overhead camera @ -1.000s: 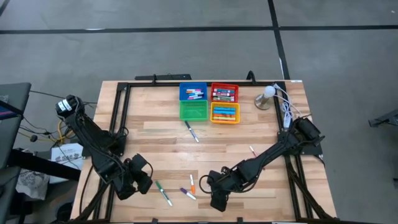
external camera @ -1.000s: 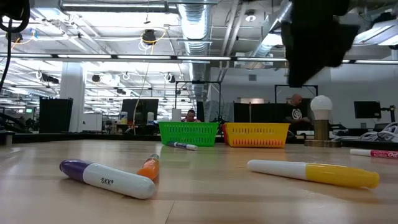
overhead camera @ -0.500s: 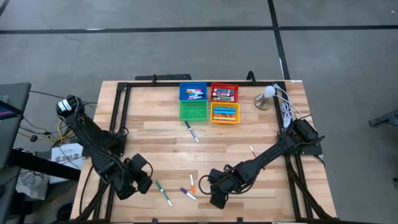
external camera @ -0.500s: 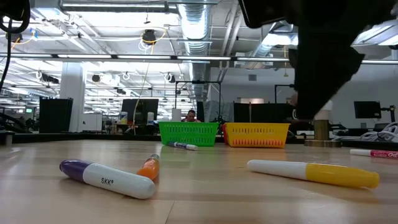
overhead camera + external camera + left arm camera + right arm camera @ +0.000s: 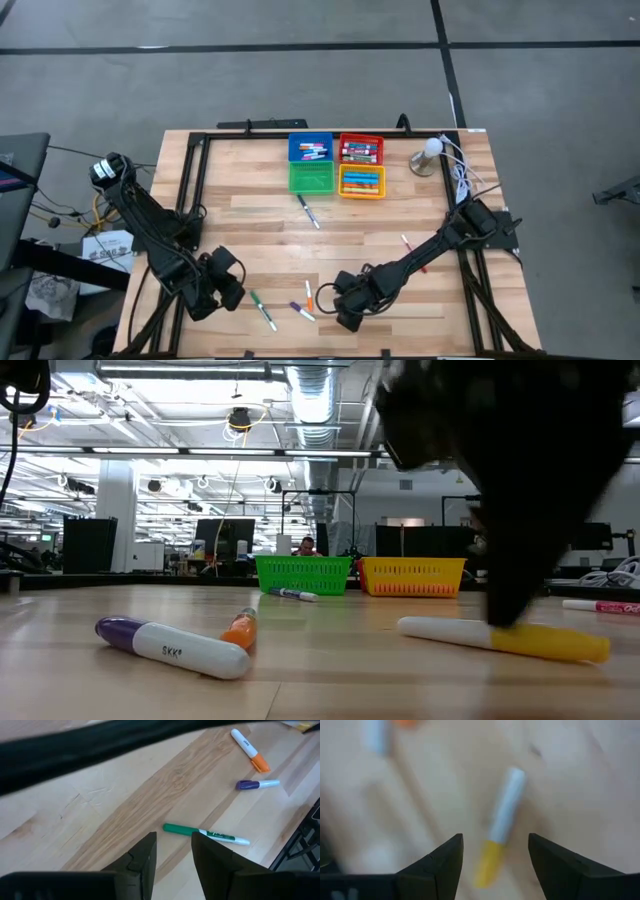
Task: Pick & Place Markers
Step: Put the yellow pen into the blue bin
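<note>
Markers are still lying all over the desk (image 5: 240,215), and the yellow one (image 5: 499,828) is clearly the target right now. It's sitting near the front edge, around 6 o'clock on the desk, just past the orange marker (image 5: 309,295) and the purple marker (image 5: 301,311).

What's changing: the right claw (image 5: 495,854) has been dropping over the last second. In the low view it's now coming right down onto the yellow marker, when a moment ago it was hanging well above it. Its jaws are standing wide open, one on each side of the barrel, nothing pinched yet. So I'd say the reach is basically done and the squeeze is the next thing.

The left claw (image 5: 172,862) is just waiting at about 8 o'clock, near the green marker (image 5: 204,834), jaws partly apart and holding nothing.

Bins (image 5: 336,164) at 12 o'clock are already holding a bunch of markers, though the green bin looks bare from above. A blue-capped marker (image 5: 309,212) and a pink one (image 5: 406,243) are also waiting out on the wood.
</note>
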You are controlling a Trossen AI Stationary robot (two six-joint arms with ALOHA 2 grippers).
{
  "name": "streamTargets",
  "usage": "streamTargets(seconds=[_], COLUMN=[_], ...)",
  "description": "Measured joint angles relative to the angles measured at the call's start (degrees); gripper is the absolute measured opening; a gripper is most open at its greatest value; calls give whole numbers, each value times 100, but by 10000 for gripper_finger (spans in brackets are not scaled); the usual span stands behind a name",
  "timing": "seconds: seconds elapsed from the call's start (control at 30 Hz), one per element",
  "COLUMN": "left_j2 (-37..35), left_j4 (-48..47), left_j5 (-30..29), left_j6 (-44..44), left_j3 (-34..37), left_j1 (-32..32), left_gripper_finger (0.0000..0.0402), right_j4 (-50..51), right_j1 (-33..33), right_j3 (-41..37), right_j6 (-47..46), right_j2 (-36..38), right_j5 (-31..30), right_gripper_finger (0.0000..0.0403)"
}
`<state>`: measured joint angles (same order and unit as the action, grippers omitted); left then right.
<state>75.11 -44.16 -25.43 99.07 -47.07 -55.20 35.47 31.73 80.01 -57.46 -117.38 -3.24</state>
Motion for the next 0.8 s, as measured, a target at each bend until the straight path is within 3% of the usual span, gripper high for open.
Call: streamTargets(seconds=[0.4, 0.8], left_j2=[-15, -16], left_j4=[-63, -64], left_j5=[-3, -26], left_j6=[-2, -2], left_j3=[-1, -1], left_j1=[0, 2], left_gripper_finger=[122, 122], right_j4=[498, 653], right_j1=[58, 142], right_j3=[168, 136], right_j6=[-252, -211], right_j2=[-417, -385], right_j5=[-137, -171], right_gripper_finger=[204, 68])
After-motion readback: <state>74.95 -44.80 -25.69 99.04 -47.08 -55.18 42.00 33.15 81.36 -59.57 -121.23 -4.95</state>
